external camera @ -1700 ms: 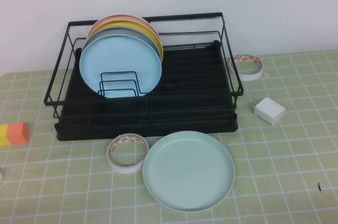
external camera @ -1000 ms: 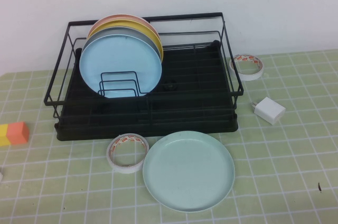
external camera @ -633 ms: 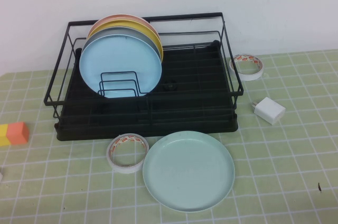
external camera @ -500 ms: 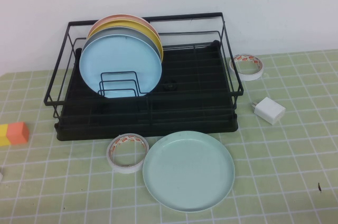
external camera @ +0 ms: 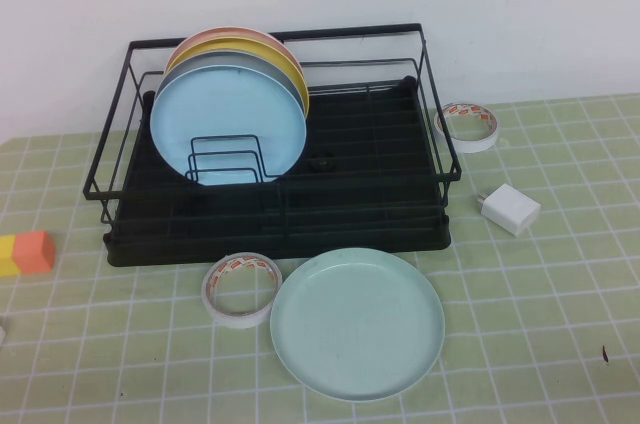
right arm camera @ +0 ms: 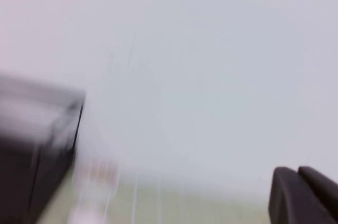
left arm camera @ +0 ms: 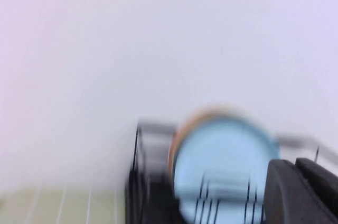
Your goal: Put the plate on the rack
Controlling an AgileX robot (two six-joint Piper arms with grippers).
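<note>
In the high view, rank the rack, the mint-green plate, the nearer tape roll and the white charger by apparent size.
1. the rack
2. the plate, lying flat on the table before it
3. the tape roll, beside the plate
4. the white charger

Neither the left gripper nor the right gripper appears in the high view.

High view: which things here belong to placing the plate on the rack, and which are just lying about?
Job:
pale mint-green round plastic plate, flat on the table; black wire dish rack; left gripper and right gripper, each seen only by its own wrist camera.

Lying about:
sky-blue plate, racked in front of other plates; two tape rolls; white charger; orange-yellow block.
</note>
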